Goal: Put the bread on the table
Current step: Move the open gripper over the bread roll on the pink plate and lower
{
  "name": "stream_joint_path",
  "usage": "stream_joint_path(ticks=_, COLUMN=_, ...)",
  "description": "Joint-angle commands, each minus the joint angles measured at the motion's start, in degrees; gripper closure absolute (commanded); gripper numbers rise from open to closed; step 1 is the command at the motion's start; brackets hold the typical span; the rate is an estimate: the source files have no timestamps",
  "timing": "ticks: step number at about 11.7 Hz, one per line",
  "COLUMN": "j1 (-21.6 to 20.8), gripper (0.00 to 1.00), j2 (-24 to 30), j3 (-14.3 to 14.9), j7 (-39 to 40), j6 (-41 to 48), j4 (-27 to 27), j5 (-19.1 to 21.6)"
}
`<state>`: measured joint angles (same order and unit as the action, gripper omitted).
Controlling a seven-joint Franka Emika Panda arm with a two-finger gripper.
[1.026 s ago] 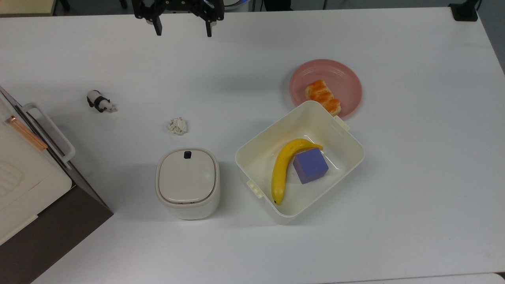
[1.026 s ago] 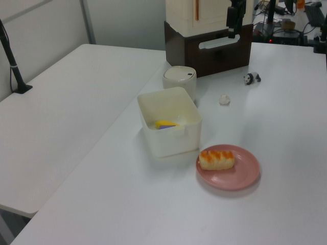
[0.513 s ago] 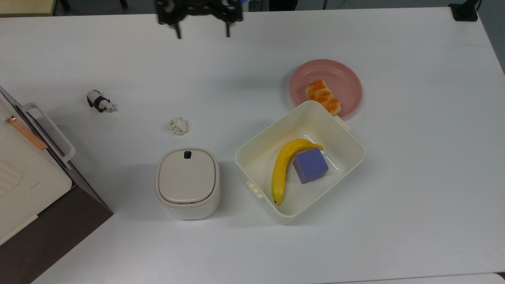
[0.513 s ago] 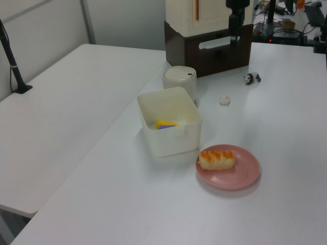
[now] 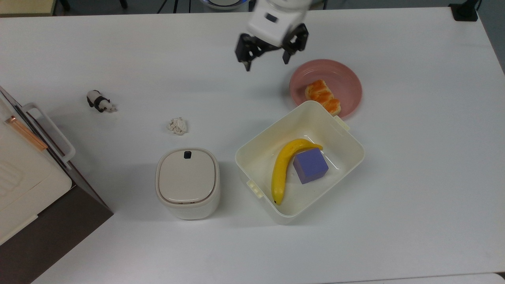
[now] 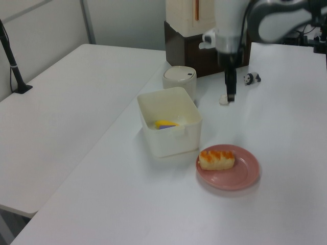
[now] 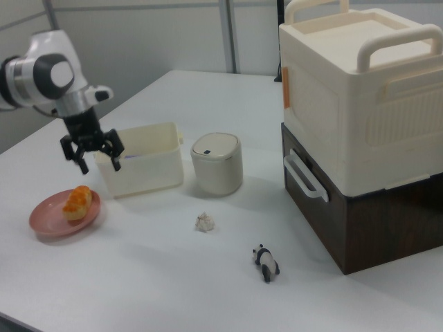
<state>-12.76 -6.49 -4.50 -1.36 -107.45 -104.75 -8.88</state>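
Observation:
The bread [image 5: 322, 96], a braided orange-brown bun, lies on the round pink plate [image 5: 343, 73], which sits on the white table [image 5: 414, 165]. My gripper [image 5: 266, 64] hangs open and empty above the table, just off the plate's rim on the top view's left and short of the bread. In the right view the gripper [image 7: 100, 167] is above and slightly to the right of the bread [image 7: 77, 202], and the plate [image 7: 45, 221] is below it. The left view has the gripper [image 6: 230, 96] well beyond the bread [image 6: 216, 158].
A cream bin [image 5: 357, 148] close beside the plate holds a banana [image 5: 282, 169] and a purple cube [image 5: 310, 165]. A lidded cream canister [image 5: 187, 182], a paper ball [image 5: 177, 126] and a toy panda [image 5: 100, 101] stand on the top view's left, beside a cream box on a brown drawer unit [image 7: 360, 138].
The gripper has travelled from the table's far edge rightward in the top view and down toward the pink plate, still open. Nothing else moved.

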Motion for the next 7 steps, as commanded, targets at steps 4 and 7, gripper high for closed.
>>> stream_joint_path(ticks=4, j1=-11.8, gripper=0.0, j2=-4.7, j3=0.9, j7=-11.6, j6=-3.7, j4=-3.9, j5=-5.6)
stream_joint_path(ticks=7, j1=-13.7, gripper=0.0, j2=-10.4, j3=1.0, j7=-15.2, j6=-3.7, j4=1.4, j5=-6.1)
